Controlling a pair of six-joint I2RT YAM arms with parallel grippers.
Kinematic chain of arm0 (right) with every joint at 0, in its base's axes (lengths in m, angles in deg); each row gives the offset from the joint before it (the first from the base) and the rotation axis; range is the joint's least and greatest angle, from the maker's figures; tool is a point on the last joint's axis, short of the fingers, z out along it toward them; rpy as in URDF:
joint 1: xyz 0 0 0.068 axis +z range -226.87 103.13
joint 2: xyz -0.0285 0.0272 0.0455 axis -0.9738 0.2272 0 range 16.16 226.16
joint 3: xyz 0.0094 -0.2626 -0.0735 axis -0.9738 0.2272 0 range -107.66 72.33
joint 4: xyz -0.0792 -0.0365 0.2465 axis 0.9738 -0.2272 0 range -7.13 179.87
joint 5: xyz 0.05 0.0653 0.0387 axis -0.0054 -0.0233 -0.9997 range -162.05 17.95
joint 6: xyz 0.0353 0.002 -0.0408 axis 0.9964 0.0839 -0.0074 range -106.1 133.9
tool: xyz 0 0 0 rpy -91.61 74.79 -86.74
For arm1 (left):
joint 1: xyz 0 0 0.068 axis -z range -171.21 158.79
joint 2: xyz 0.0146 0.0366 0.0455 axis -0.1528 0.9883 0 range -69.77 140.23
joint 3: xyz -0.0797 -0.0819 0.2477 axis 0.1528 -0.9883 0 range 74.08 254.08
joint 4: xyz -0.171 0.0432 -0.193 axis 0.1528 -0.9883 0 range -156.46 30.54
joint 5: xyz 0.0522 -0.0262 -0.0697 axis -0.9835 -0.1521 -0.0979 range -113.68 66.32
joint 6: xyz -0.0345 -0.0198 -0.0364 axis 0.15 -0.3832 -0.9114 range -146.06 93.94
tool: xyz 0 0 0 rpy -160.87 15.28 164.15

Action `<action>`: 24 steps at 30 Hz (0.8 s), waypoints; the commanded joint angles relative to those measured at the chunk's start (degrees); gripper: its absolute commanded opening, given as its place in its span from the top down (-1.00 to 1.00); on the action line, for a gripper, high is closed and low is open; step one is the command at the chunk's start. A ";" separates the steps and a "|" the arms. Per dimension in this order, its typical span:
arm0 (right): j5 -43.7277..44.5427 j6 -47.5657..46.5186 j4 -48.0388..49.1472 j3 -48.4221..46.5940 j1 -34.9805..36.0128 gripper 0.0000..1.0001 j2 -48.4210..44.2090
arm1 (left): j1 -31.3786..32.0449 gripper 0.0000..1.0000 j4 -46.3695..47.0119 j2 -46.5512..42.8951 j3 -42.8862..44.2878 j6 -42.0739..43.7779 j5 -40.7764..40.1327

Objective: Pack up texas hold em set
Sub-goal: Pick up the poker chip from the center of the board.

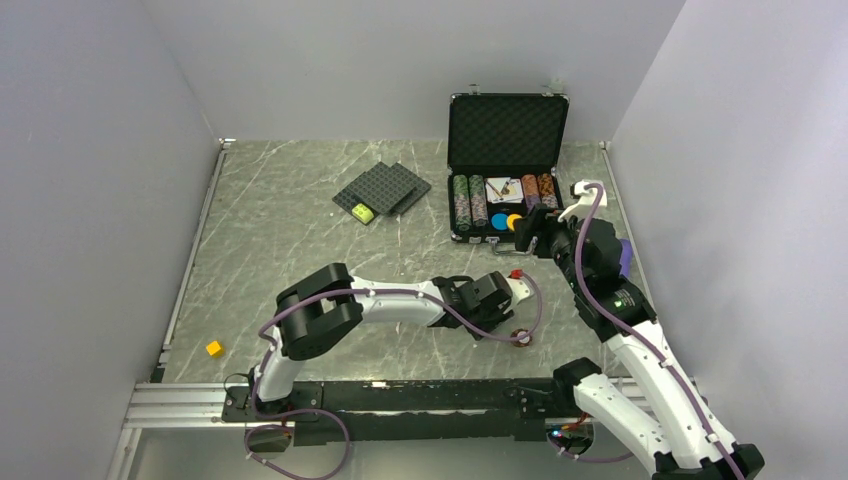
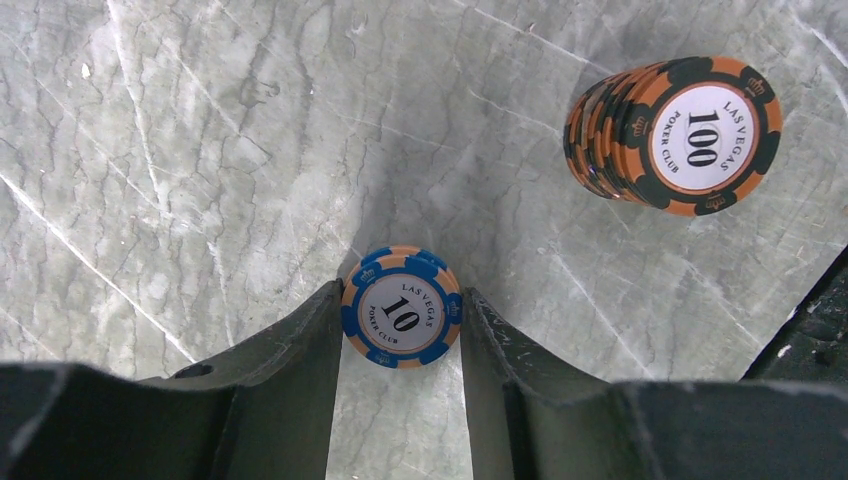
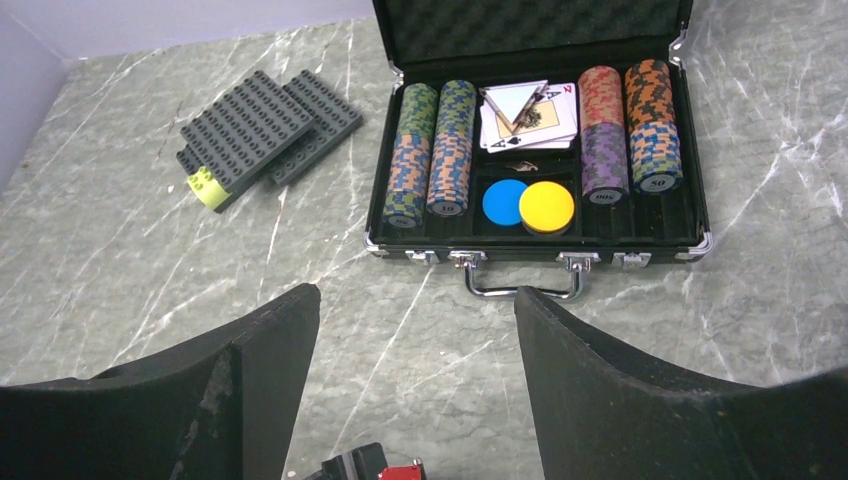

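Left pincer (image 2: pixel 402 295) grips the blue 10 chip (image 2: pixel 401 307) by its edges, flat on the table (image 2: pixel 200 150), well short of the briefcase (image 3: pixel 530 247). In the top view that chip is hidden. The briefcase stands open, long axis left-right, handle facing the right pincer (image 3: pixel 415 293), which is spread wide and empty.

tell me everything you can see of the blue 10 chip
The chip is round and faces the camera, with blue and orange edge blocks around a white centre reading LAS VEGAS POKER CLUB 10. It sits over the marble table between the dark fingers of the left hand, which seem to touch its edges.
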 commanded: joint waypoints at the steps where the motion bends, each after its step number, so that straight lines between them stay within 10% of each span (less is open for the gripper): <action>1: -0.27 0.59 1.48 0.43 0.21 -0.52 0.43 | -0.17 1.00 -4.36 0.54 -3.35 0.30 -1.06; 14: -11.84 7.35 3.85 2.59 -9.72 -0.51 5.81 | -1.27 1.00 5.38 -15.63 -7.94 4.09 1.85; 24: -31.04 12.38 5.82 8.19 -14.50 -0.49 7.83 | -3.62 1.00 -4.42 -29.34 -13.11 12.70 10.66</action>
